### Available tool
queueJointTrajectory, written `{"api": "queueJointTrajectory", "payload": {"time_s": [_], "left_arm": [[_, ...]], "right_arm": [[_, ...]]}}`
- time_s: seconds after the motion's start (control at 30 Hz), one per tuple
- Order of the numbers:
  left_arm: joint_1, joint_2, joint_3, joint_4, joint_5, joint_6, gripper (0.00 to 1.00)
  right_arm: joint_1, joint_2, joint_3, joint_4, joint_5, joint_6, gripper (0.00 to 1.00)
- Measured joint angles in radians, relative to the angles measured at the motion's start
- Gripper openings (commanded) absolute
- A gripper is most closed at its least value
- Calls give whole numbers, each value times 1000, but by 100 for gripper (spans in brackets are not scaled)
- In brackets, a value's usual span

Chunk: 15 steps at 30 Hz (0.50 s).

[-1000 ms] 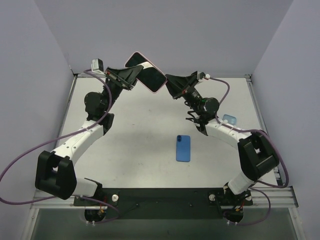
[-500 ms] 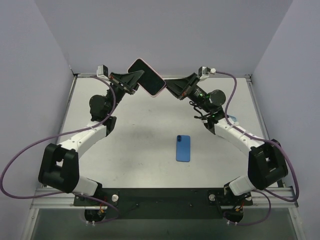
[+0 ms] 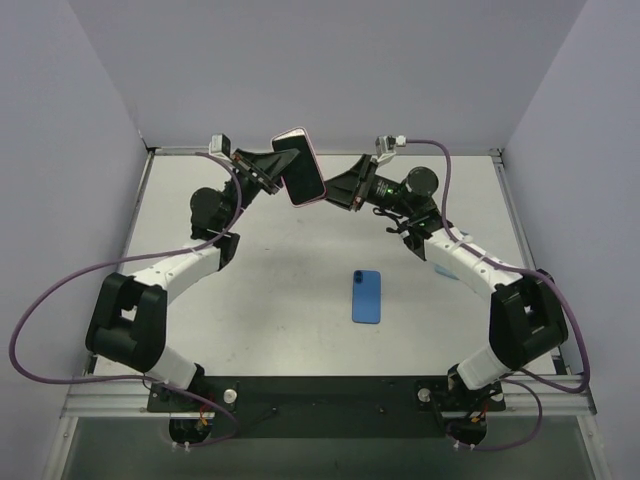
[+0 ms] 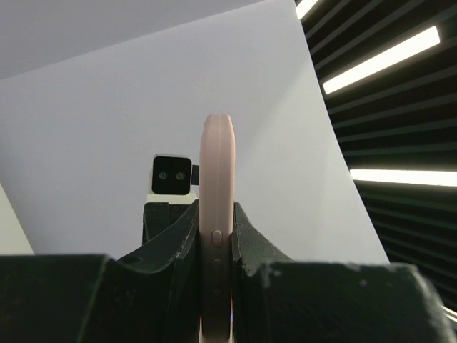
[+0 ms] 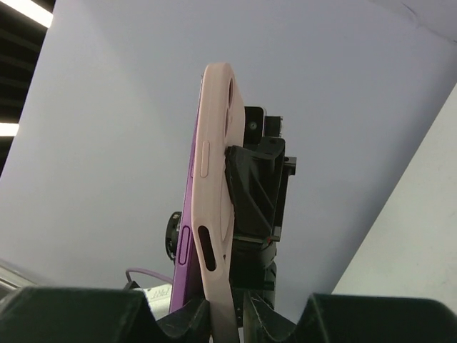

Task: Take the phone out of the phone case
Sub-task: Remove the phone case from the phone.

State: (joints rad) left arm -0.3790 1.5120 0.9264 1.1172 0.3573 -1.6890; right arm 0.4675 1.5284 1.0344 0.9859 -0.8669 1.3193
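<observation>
The left gripper [image 4: 216, 232] is clamping the phone case [image 4: 216, 186] edge-on. Its 2 black fingers [image 4: 170, 236] are pressing against the pink case's broad faces, with no gap showing. The right gripper [image 5: 225, 314] is gripping the same case from the opposite side, and the case's lower edge is sitting pinched between its 2 fingers [image 5: 275, 325]. In the right wrist view a purple strip of the phone [image 5: 182, 279] is showing along the case's open face, so the phone is partly out of the case. From the top camera, the case is hanging in the air between the 2 grippers, over the far part of the table [image 3: 260, 290], tilted with the dark screen facing the camera. Nearer the arm bases, a blue phone-shaped slab [image 3: 367, 296] is lying flat on the table, well apart from both grippers.
</observation>
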Motion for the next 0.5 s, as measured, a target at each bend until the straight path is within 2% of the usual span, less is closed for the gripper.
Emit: {"api": "queueJointTrajectory", "payload": {"time_s": [0.1,0.13,0.17,0.37,0.5], "left_arm": [[-5,14,0,-8,3,1,0],[-7,15,0,-9,4,3,0],[-8,15,-1,-9,3,6,0],[-12,14,-47,8,-24,-10,0],[-14,0,-117,-16,-23,19,18]], "right_arm": [[0,19,0,-3,-24,0,15],[0,22,0,-3,-29,0,5],[0,22,0,-2,-31,2,0],[6,19,-2,-37,-40,-18,0],[16,-16,-18,-206,-20,-106,0]]}}
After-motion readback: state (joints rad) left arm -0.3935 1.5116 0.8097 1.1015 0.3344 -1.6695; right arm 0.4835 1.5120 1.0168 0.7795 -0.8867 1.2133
